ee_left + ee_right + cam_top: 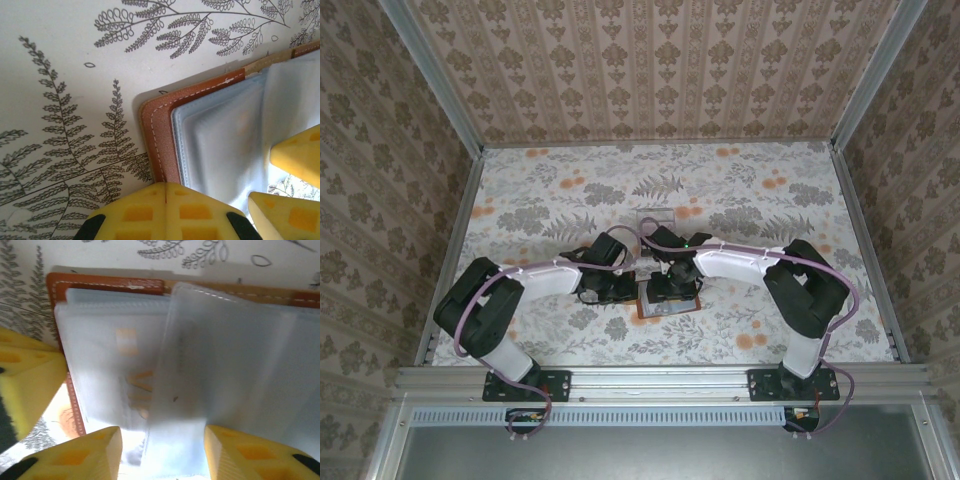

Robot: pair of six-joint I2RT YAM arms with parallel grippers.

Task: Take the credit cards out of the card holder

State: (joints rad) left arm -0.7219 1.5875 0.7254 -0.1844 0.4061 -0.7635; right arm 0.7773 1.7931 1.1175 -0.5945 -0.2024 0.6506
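card holder (670, 311): open flat between both grippers.
left gripper (165, 190): clenched on the leather edge, likely pinning it.
right gripper (162, 435): jaws parted astride pocket leaf (240, 355), grasping nothing.
credit cards (132, 360): seemingly inside the sleeves.

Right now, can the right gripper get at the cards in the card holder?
Probably yes. The right gripper hangs open over the opened card holder, a frosted sleeve between its fingers, nothing in the way. The shut left gripper grips the holder's edge, clear. What that sleeve holds I cannot tell.
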